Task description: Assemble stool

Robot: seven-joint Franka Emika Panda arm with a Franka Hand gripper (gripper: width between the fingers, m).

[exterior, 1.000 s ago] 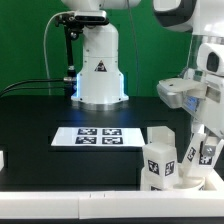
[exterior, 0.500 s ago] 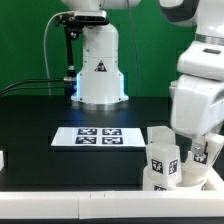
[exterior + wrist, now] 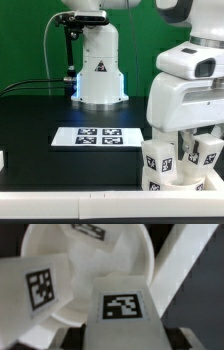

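The white round stool seat point(image 3: 181, 181) lies at the table's front, at the exterior view's right, with white tagged legs standing upright in it. One leg point(image 3: 157, 163) stands at the left and another point(image 3: 207, 152) at the right. My gripper point(image 3: 197, 147) hangs under the big white hand and reaches down onto the right leg. In the wrist view the gripper point(image 3: 124, 336) is shut on this tagged leg point(image 3: 122, 308), with a pad against each side. The seat point(image 3: 110, 255) and a second leg point(image 3: 38, 286) lie beyond it.
The marker board point(image 3: 100, 136) lies flat on the black table in front of the robot's white base point(image 3: 97, 65). A small white part point(image 3: 3, 158) shows at the exterior view's left edge. A white strip runs along the table's front edge.
The hand has turned about the leg, now showing its broad side. The seat and legs stay in the same place.
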